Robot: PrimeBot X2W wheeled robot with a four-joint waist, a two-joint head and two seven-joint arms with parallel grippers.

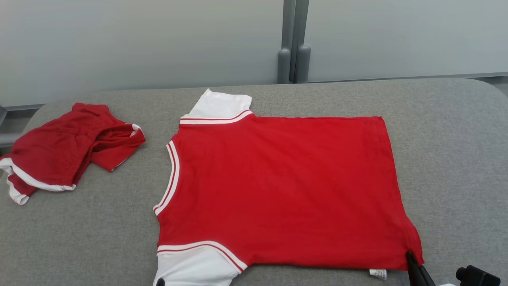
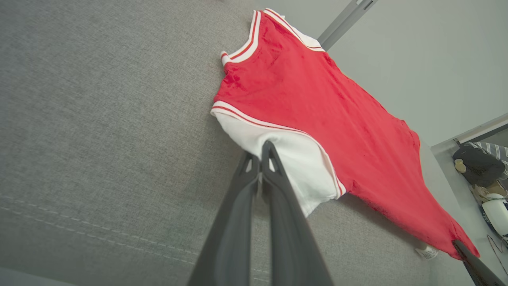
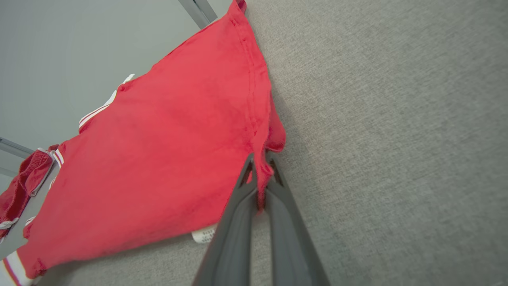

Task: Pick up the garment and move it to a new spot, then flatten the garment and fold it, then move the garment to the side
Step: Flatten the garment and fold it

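The garment (image 1: 278,186) is a red T-shirt with white, red-striped sleeves. It lies spread flat on the grey table (image 1: 456,159), neck to the left and hem to the right. My left gripper (image 2: 260,157) is shut on the edge of the near white sleeve (image 2: 293,159); only its dark tip (image 1: 160,282) shows in the head view. My right gripper (image 3: 260,174) is shut on the near hem corner, with red cloth pinched between its fingers. In the head view it sits at the shirt's lower right corner (image 1: 410,258). That corner is drawn out towards it.
A second red garment (image 1: 67,149) lies crumpled at the table's left end. A white care label (image 1: 378,273) sticks out under the near hem. Grey partition panels with a post (image 1: 293,59) stand behind the table. Bare cloth lies to the shirt's right.
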